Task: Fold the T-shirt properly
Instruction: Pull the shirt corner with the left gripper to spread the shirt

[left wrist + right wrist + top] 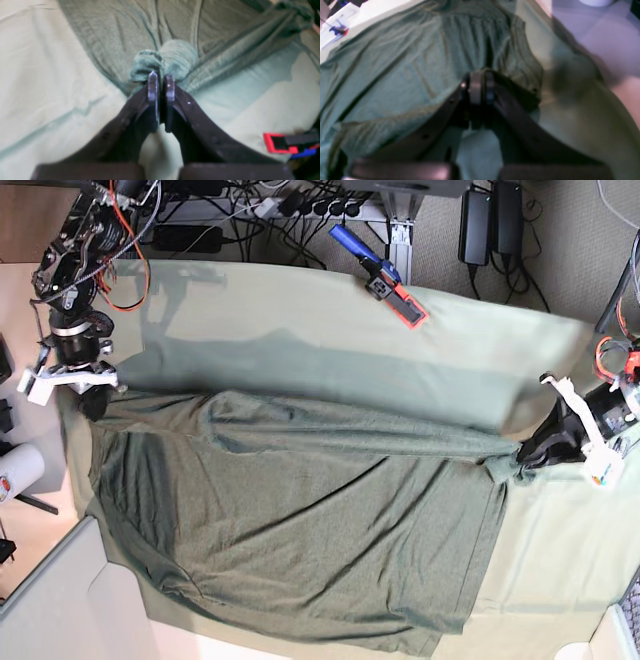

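Observation:
The dark olive T-shirt (pixel 300 530) lies spread over the pale mint tablecloth (pixel 330 330), its top edge pulled taut between both arms. My left gripper (pixel 161 83) is shut on a bunched bit of the T-shirt (pixel 165 60); in the base view the left gripper (pixel 530 450) sits at the shirt's right corner. My right gripper (pixel 481 86) is shut on a fold of the T-shirt (pixel 420 72); in the base view the right gripper (pixel 95 402) is at the shirt's left corner, by the table's left edge.
A red, black and blue clamp tool (pixel 385 280) lies on the tablecloth at the back, and shows in the left wrist view (pixel 287 143). Cables and power bricks (pixel 480 220) lie behind the table. A white cup (pixel 15 470) stands off the left edge.

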Controlling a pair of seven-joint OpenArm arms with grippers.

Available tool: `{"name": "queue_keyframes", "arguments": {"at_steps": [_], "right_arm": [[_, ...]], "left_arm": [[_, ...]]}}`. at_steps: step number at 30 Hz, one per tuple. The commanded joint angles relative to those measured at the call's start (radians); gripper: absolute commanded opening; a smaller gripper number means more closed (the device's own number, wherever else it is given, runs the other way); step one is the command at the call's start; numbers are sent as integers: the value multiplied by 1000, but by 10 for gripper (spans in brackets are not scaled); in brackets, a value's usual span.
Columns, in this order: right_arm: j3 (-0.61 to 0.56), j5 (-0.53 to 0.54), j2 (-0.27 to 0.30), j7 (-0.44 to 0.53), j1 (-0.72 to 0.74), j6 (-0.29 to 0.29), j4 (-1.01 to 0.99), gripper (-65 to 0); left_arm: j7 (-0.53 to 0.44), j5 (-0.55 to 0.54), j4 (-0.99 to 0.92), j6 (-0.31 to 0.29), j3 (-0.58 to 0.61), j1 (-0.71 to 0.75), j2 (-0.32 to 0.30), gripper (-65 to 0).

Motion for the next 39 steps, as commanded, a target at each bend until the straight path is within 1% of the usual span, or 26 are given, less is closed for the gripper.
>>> {"name": "queue_keyframes", "arguments": {"at_steps": [1,5,8,10,16,19,21,22,24,25,26,27,28,30,32,35,37,39], "right_arm": [[0,1,22,29,40,0,-8,-650],[-10,-5,22,31,136,1,-128,-650],[-22,-16,32,34,203,15,-211,-650],[-41,-51,44,43,244,19,-262,-650],[-138,-121,80,77,336,23,-380,-650],[-188,-172,82,98,382,26,-423,-650],[-216,-181,83,100,399,26,-441,-650],[-227,-181,82,105,403,26,-447,-650],[-243,-185,82,129,402,26,-455,-650],[-246,-200,82,143,402,26,-460,-562],[-249,-211,82,150,402,26,-465,-426],[-249,-216,82,158,402,26,-468,-304],[-249,-215,82,163,402,26,-470,-211],[-249,-215,85,163,402,26,-470,-203],[-242,-215,89,162,402,26,-469,-203],[-200,-214,95,154,400,26,-465,-203],[-155,-208,103,143,388,26,-455,-203],[-97,-174,110,127,369,26,-446,-203]], "left_arm": [[-26,-16,-16,-5,13,-51,-11,-650],[-27,-2,-161,-5,82,-180,26,-650],[-29,14,-276,-5,87,-273,68,-650],[-29,22,-350,-5,87,-322,89,-650],[-35,31,-499,-5,87,-400,115,-650],[-57,71,-537,-5,89,-422,123,-650],[-82,82,-560,-5,90,-428,123,-650],[-90,87,-568,-5,91,-430,123,-620],[-110,119,-574,-5,91,-430,123,-490],[-116,132,-574,-5,91,-430,123,-417],[-116,133,-574,-5,91,-430,122,-353],[-116,132,-574,-5,91,-431,123,-311],[-116,129,-574,-5,91,-430,122,-300],[-114,113,-574,-5,91,-430,122,-301],[-79,73,-573,-5,91,-430,119,-301],[32,-35,-564,-5,58,-423,111,-301],[102,-119,-540,-5,6,-404,104,-301],[154,-186,-499,-5,-55,-369,93,-301]]}}
